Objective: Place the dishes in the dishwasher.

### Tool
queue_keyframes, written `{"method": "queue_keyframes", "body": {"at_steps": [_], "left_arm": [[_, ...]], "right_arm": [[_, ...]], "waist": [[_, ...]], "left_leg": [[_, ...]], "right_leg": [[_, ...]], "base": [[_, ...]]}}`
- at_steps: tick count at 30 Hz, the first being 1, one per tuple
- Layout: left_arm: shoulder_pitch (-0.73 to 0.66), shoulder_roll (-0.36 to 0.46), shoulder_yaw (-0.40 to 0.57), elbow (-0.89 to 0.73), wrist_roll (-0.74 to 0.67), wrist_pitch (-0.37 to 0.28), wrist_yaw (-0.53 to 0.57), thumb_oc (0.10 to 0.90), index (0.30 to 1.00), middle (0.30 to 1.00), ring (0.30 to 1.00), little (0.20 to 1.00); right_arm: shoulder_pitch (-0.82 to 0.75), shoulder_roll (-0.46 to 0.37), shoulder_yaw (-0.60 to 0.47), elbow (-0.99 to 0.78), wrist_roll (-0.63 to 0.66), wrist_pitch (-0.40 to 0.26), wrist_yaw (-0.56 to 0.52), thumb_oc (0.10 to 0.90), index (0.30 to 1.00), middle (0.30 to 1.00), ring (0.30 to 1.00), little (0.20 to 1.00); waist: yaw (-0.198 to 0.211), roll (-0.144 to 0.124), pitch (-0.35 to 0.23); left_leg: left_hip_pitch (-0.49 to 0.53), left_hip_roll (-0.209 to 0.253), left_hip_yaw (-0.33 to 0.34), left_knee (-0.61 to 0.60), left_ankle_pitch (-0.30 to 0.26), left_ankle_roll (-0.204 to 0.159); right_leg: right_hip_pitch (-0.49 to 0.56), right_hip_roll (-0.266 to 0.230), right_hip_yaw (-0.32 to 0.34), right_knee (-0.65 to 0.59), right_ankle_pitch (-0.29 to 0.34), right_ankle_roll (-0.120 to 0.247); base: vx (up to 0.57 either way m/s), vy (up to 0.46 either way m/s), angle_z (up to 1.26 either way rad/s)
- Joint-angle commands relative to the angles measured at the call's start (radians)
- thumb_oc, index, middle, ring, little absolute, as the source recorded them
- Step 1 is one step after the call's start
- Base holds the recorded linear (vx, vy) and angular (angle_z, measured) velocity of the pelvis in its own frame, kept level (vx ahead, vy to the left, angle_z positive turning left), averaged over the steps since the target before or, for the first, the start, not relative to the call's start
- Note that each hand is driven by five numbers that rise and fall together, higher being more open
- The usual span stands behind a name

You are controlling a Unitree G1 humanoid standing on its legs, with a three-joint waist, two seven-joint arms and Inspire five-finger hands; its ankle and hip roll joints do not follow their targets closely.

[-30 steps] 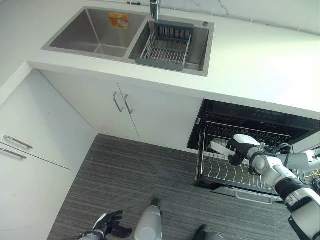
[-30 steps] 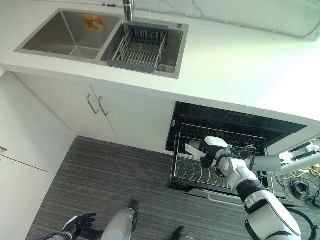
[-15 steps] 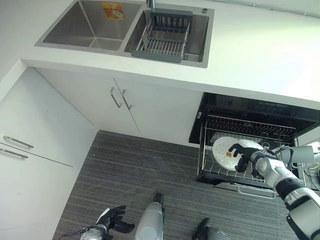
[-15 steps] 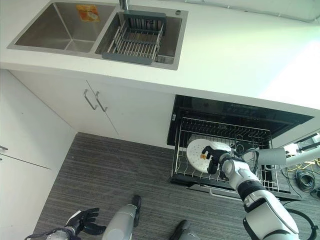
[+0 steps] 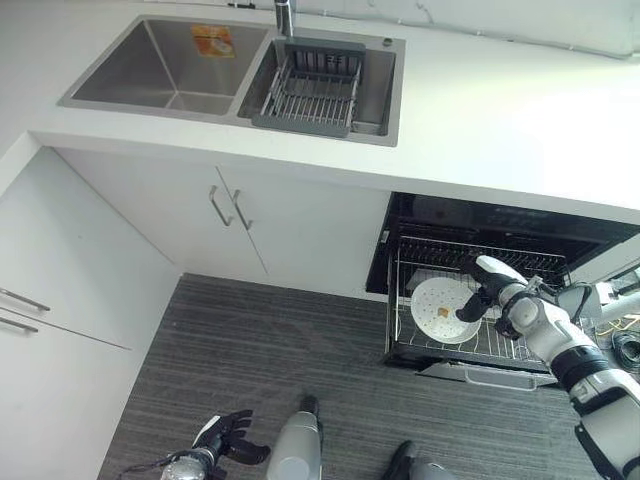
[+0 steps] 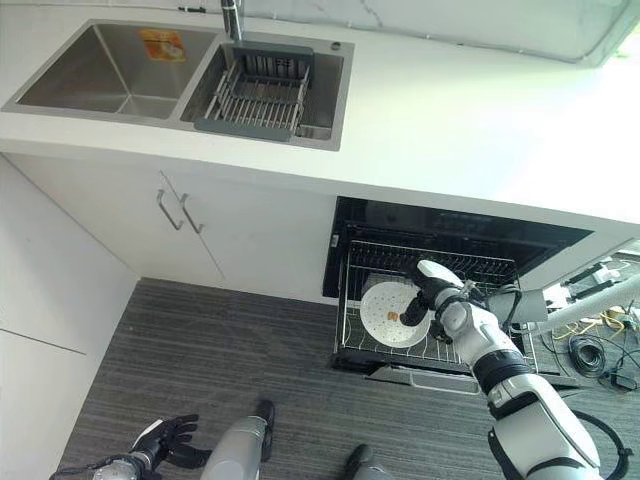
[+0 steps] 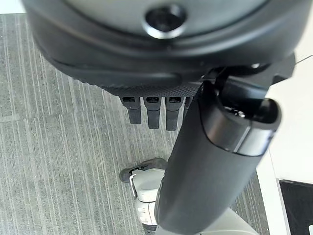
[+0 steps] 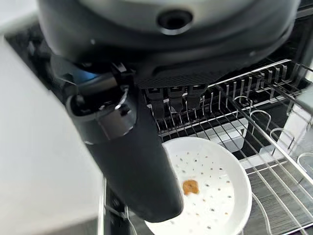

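One white plate (image 5: 441, 311), speckled and marked with a small orange-brown spot near its middle, lies in the pulled-out wire rack (image 5: 505, 345) of the dishwasher (image 5: 500, 225), toward the rack's left end and leaning against the tines; the rack juts out over the grey striped floor (image 5: 250, 360) below the open dark cavity under the white countertop (image 5: 500, 110); the right hand (image 5: 484, 293) reaches in from the rack's right side, its dark fingers at the plate's right edge and its white-shelled back standing above them; in the right wrist view the fingers (image 8: 177, 100) hang fairly straight above the plate (image 8: 205, 193), apart from it, with nothing pinched or wrapped, so the hand is loose and unclenched; whether a fingertip touches the plate's rim cannot be told; the left hand (image 5: 225, 438) hangs low over the floor near the bottom edge of the eye views, its fingers spread and holding nothing; in its own wrist view the fingers (image 7: 153, 110) point straight down toward the floor; on the countertop's far left a double steel sink (image 5: 160, 70) holds a grey drying basket (image 5: 312, 88) in its right basin; beneath it stand white cupboard doors (image 5: 230, 215) with bar handles.
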Motion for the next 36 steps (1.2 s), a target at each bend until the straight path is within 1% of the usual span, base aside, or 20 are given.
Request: {"method": "queue_keyframes", "body": {"at_steps": [1, 3, 4, 6, 8, 9, 11, 12, 15, 19, 20, 21, 23, 25, 27, 28, 30, 33, 34, 36], "left_arm": [[0.057, 0.029, -0.024, 0.005, -0.020, -0.020, 0.011, 0.800, 0.900, 0.900, 0.900, 0.900], [0.062, 0.018, -0.009, 0.016, -0.022, -0.024, 0.017, 0.800, 0.900, 0.900, 0.900, 0.900], [0.074, 0.003, 0.011, 0.025, -0.020, -0.028, 0.026, 0.800, 0.900, 0.900, 0.900, 0.900], [0.092, -0.014, 0.040, 0.031, -0.025, -0.035, 0.036, 0.800, 0.900, 0.900, 0.900, 0.900], [0.110, -0.036, 0.065, 0.035, -0.024, -0.041, 0.051, 0.800, 0.900, 0.900, 0.900, 0.900], [0.119, -0.054, 0.078, 0.045, -0.029, -0.048, 0.065, 0.800, 0.900, 0.900, 0.900, 0.900], [0.136, -0.080, 0.108, 0.060, -0.035, -0.056, 0.075, 0.800, 0.900, 0.900, 0.900, 0.900], [0.142, -0.095, 0.120, 0.068, -0.041, -0.063, 0.083, 0.800, 0.900, 0.900, 0.900, 0.900], [0.154, -0.108, 0.133, 0.064, -0.047, -0.072, 0.091, 0.800, 0.900, 0.900, 0.900, 0.900], [0.186, -0.122, 0.139, 0.050, -0.049, -0.082, 0.104, 0.800, 0.900, 0.900, 0.900, 0.900], [0.188, -0.122, 0.138, 0.050, -0.049, -0.082, 0.104, 0.800, 0.900, 0.900, 0.900, 0.900], [0.201, -0.122, 0.142, 0.044, -0.058, -0.085, 0.105, 0.800, 0.900, 0.900, 0.900, 0.900], [0.206, -0.113, 0.139, 0.028, -0.071, -0.079, 0.103, 0.800, 0.900, 0.900, 0.900, 0.900], [0.205, -0.109, 0.136, 0.023, -0.076, -0.076, 0.103, 0.800, 0.900, 0.900, 0.900, 0.900], [0.192, -0.092, 0.120, 0.018, -0.082, -0.059, 0.098, 0.800, 0.900, 0.900, 0.900, 0.900], [0.183, -0.088, 0.113, 0.025, -0.078, -0.055, 0.096, 0.800, 0.900, 0.900, 0.900, 0.900], [0.166, -0.076, 0.098, 0.027, -0.073, -0.040, 0.092, 0.800, 0.900, 0.900, 0.900, 0.900], [0.132, -0.057, 0.072, 0.041, -0.064, -0.017, 0.088, 0.800, 0.900, 0.900, 0.900, 0.900], [0.123, -0.051, 0.063, 0.047, -0.058, -0.014, 0.086, 0.800, 0.900, 0.900, 0.900, 0.900], [0.106, -0.041, 0.046, 0.057, -0.042, -0.004, 0.084, 0.800, 0.900, 0.900, 0.900, 0.900]], "right_arm": [[-0.011, -0.064, -0.101, -0.087, 0.165, 0.051, -0.074, 0.800, 0.900, 0.900, 0.900, 0.900], [0.016, -0.051, -0.148, -0.135, 0.207, 0.077, -0.087, 0.800, 0.900, 0.900, 0.900, 0.900], [0.079, -0.033, -0.210, -0.213, 0.243, 0.109, -0.098, 0.800, 0.900, 0.900, 0.900, 0.900], [0.170, -0.006, -0.283, -0.335, 0.259, 0.149, -0.100, 0.800, 0.900, 0.900, 0.900, 0.900], [0.278, 0.022, -0.353, -0.454, 0.264, 0.162, -0.106, 0.800, 0.900, 0.900, 0.900, 0.900], [0.349, 0.039, -0.398, -0.525, 0.280, 0.160, -0.121, 0.800, 0.900, 0.900, 0.900, 0.900], [0.475, 0.088, -0.481, -0.663, 0.321, 0.192, -0.163, 0.800, 0.900, 0.900, 0.900, 0.900], [0.549, 0.129, -0.519, -0.718, 0.351, 0.199, -0.189, 0.800, 0.900, 0.900, 0.900, 0.900], [0.633, 0.190, -0.556, -0.767, 0.376, 0.198, -0.230, 0.800, 0.900, 0.900, 0.900, 0.900], [0.717, 0.222, -0.572, -0.817, 0.376, 0.183, -0.255, 0.800, 0.900, 0.900, 0.900, 0.900], [0.719, 0.223, -0.572, -0.819, 0.376, 0.184, -0.255, 0.800, 0.900, 0.900, 0.900, 0.900], [0.764, 0.233, -0.573, -0.830, 0.358, 0.178, -0.255, 0.800, 0.900, 0.900, 0.900, 0.900], [0.804, 0.239, -0.549, -0.806, 0.353, 0.188, -0.255, 0.800, 0.900, 0.900, 0.900, 0.900], [0.813, 0.241, -0.541, -0.790, 0.359, 0.192, -0.252, 0.800, 0.900, 0.900, 0.900, 0.900], [0.812, 0.255, -0.495, -0.651, 0.348, 0.197, -0.291, 0.800, 0.900, 0.900, 0.900, 0.900], [0.802, 0.259, -0.481, -0.597, 0.343, 0.200, -0.292, 0.800, 0.900, 0.900, 0.900, 0.900], [0.765, 0.271, -0.452, -0.497, 0.392, 0.216, -0.304, 0.800, 0.900, 0.900, 0.900, 0.900], [0.683, 0.299, -0.413, -0.332, 0.478, 0.258, -0.316, 0.800, 0.900, 0.900, 0.900, 0.900], [0.657, 0.300, -0.402, -0.284, 0.490, 0.266, -0.321, 0.800, 0.900, 0.900, 0.900, 0.900], [0.600, 0.289, -0.389, -0.202, 0.555, 0.292, -0.336, 0.800, 0.900, 0.900, 0.900, 0.900]], "waist": [[0.009, -0.013, -0.091], [-0.002, -0.015, -0.092], [-0.016, -0.019, -0.095], [-0.043, -0.021, -0.097], [-0.066, -0.023, -0.100], [-0.083, -0.024, -0.103], [-0.123, -0.023, -0.110], [-0.150, -0.022, -0.109], [-0.179, -0.024, -0.103], [-0.203, -0.025, -0.097], [-0.203, -0.025, -0.098], [-0.219, -0.023, -0.098], [-0.236, -0.022, -0.095], [-0.240, -0.023, -0.095], [-0.236, -0.024, -0.093], [-0.231, -0.025, -0.094], [-0.219, -0.027, -0.093], [-0.190, -0.030, -0.094], [-0.179, -0.032, -0.095], [-0.152, -0.033, -0.098]], "left_leg": [[0.089, 0.073, 0.028, -0.063, -0.118, -0.056], [0.096, 0.074, 0.032, -0.063, -0.122, -0.056], [0.108, 0.078, 0.038, -0.063, -0.127, -0.056], [0.124, 0.083, 0.052, -0.063, -0.134, -0.053], [0.136, 0.086, 0.063, -0.063, -0.140, -0.050], [0.144, 0.087, 0.071, -0.063, -0.146, -0.049], [0.158, 0.093, 0.092, -0.063, -0.153, -0.050], [0.162, 0.098, 0.109, -0.063, -0.155, -0.050], [0.166, 0.100, 0.128, -0.063, -0.160, -0.048], [0.176, 0.098, 0.143, -0.063, -0.166, -0.042], [0.176, 0.098, 0.144, -0.063, -0.166, -0.042], [0.181, 0.101, 0.156, -0.063, -0.167, -0.041], [0.183, 0.107, 0.175, -0.063, -0.167, -0.039], [0.184, 0.108, 0.180, -0.063, -0.166, -0.039], [0.187, 0.104, 0.182, -0.063, -0.167, -0.034], [0.187, 0.103, 0.180, -0.063, -0.167, -0.034], [0.186, 0.099, 0.171, -0.063, -0.165, -0.033], [0.193, 0.092, 0.156, -0.063, -0.165, -0.032], [0.194, 0.091, 0.150, -0.063, -0.166, -0.032], [0.199, 0.088, 0.139, -0.063, -0.166, -0.035]], "right_leg": [[-0.058, -0.068, 0.078, -0.014, 0.002, 0.120], [-0.055, -0.066, 0.082, -0.014, -0.001, 0.118], [-0.049, -0.064, 0.090, -0.014, -0.003, 0.117], [-0.044, -0.061, 0.101, -0.014, -0.006, 0.115], [-0.040, -0.059, 0.111, -0.014, -0.009, 0.114], [-0.039, -0.057, 0.119, -0.014, -0.012, 0.114], [-0.042, -0.050, 0.142, -0.014, -0.016, 0.114], [-0.048, -0.046, 0.158, -0.014, -0.016, 0.113], [-0.056, -0.043, 0.171, -0.014, -0.012, 0.116], [-0.060, -0.036, 0.186, -0.014, -0.011, 0.115], [-0.060, -0.036, 0.187, -0.014, -0.011, 0.115], [-0.064, -0.032, 0.199, -0.014, -0.011, 0.114], [-0.071, -0.032, 0.208, -0.014, -0.008, 0.115], [-0.072, -0.033, 0.208, -0.014, -0.006, 0.116], [-0.069, -0.036, 0.204, -0.014, -0.001, 0.117], [-0.068, -0.037, 0.200, -0.014, 0.000, 0.117], [-0.065, -0.040, 0.190, -0.014, 0.003, 0.117], [-0.048, -0.046, 0.168, -0.014, 0.006, 0.116], [-0.044, -0.048, 0.160, -0.014, 0.006, 0.116], [-0.029, -0.054, 0.140, -0.014, 0.007, 0.117]], "base": [[-0.02, 0.031, -0.04], [-0.01, 0.035, -0.18], [-0.01, 0.047, -0.18], [0.00, 0.051, -0.08], [0.01, 0.044, -0.40], [0.04, 0.047, -0.47], [0.04, 0.045, -0.30], [0.02, 0.026, -0.29], [-0.01, 0.002, -0.28], [0.00, -0.009, -0.14], [0.00, 0.000, 0.00], [0.00, 0.000, 0.00], [0.01, -0.003, -0.10], [0.00, -0.013, -0.09], [0.01, -0.012, -0.03], [0.00, 0.000, 0.00], [0.02, -0.037, 0.03], [0.06, -0.050, 0.08], [0.08, -0.050, 0.25], [0.08, -0.043, 0.31]]}}
